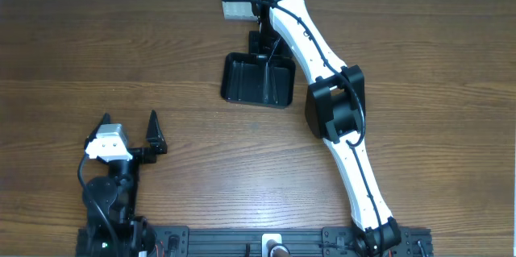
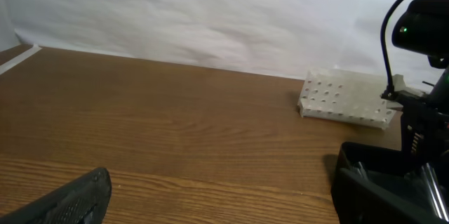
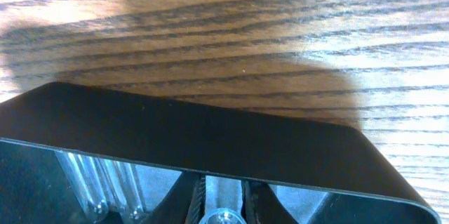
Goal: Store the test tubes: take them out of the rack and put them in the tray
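We judge this the placing step: our right hand point(image 3: 221, 206), closed narrowly on a test tube point(image 3: 219, 218), hangs over the black tray point(image 3: 210, 140), where other tubes point(image 3: 91, 178) already lie. Next we should lower it and let go gently. The white rack point(image 2: 344, 97) sits at the tray's 11 o'clock, and our left hand point(image 1: 129, 118) rests wide open and empty at its 8 o'clock.

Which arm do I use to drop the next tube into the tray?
Right. The right pincer is at the tray wall, holding a test tube, close to the rack. The left pincer sits open near its own base, far from both.
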Robot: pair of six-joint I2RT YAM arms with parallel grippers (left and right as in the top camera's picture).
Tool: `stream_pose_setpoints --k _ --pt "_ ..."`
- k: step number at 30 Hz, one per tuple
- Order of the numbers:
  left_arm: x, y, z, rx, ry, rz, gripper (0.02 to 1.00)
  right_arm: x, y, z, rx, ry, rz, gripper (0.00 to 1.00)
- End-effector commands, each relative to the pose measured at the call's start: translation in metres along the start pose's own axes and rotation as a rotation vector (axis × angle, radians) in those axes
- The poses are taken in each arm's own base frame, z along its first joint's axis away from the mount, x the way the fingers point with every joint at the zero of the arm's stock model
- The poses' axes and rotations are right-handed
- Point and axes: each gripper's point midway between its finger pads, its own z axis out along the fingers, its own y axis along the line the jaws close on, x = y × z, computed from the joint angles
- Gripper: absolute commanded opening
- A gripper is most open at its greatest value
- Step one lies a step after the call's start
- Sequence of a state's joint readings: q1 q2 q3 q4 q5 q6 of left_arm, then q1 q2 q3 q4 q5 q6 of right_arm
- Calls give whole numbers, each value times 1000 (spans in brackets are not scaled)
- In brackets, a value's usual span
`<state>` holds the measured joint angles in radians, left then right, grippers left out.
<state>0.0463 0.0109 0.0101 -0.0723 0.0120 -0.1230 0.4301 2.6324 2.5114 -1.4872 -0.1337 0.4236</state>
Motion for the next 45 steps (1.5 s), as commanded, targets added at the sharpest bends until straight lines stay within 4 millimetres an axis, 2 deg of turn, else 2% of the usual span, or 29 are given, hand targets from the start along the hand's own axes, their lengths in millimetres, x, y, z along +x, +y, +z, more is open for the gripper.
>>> stream_pose_setpoints --k 1,5,18,25,32,36,38,40,43,44,45 --pt "2 -2 0 13 3 15 998 -2 4 9 -5 5 20 34" --pt "2 -2 0 13 3 15 998 -2 4 11 -5 7 19 38" --pt "2 -2 0 13 3 15 998 4 8 12 2 22 9 286" --pt "2 -2 0 13 3 15 998 11 14 7 -15 42 4 347" --pt "2 -2 0 13 2 15 998 18 18 -37 -35 5 -5 514" --pt "2 -2 0 13 3 15 996 23 14 -68 -36 -37 -39 566" --pt "2 -2 0 13 3 15 996 25 6 -82 -9 -56 -44 614" --pt "2 -2 0 13 3 15 998 29 -6 -96 34 -75 -48 698" --pt "2 -2 0 13 3 15 1000 30 -9 -119 29 -123 -117 851" --pt "2 -2 0 13 3 15 998 30 -11 -128 23 -142 -132 991" --pt "2 -2 0 13 2 15 998 31 -12 -135 20 -157 -149 991"
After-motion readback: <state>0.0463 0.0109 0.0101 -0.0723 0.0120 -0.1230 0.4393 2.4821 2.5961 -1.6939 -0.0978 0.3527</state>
